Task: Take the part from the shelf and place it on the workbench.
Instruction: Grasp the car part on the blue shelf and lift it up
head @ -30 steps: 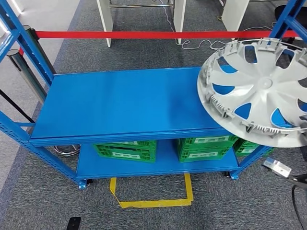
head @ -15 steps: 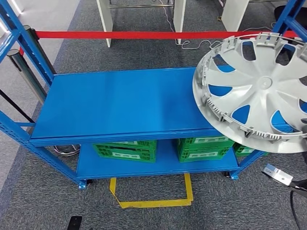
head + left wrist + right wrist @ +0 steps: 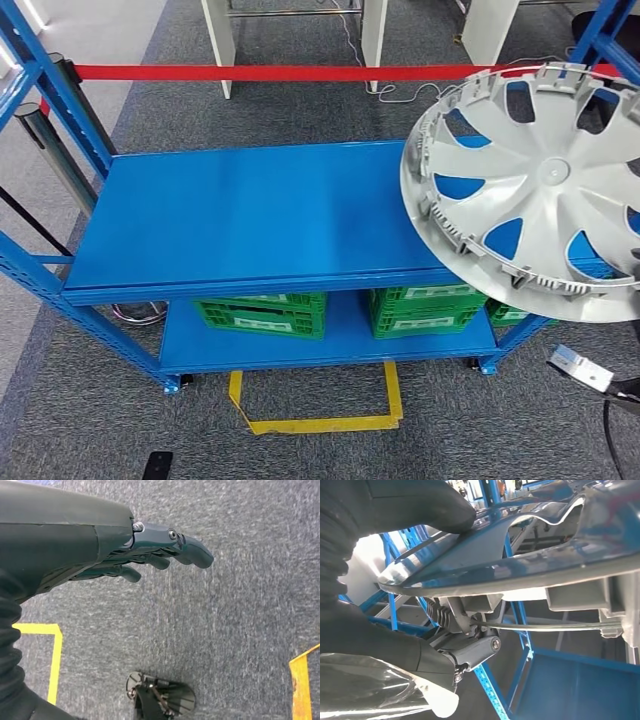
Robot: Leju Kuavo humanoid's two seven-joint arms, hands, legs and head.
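I am lifting the part clear of the shelf.
My left robot hand [image 3: 151, 555] is hanging empty, fingers loosely extended; my right robot hand [image 3: 444, 655] is gripping the part [image 3: 536, 190] by its rim, raising it slightly above the shelf [image 3: 249, 215], ready for carrying.

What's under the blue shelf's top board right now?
Green crates sit on the lower board, under the top board. The held wheel cover hides the rightmost crate's upper part and the shelf's right end.
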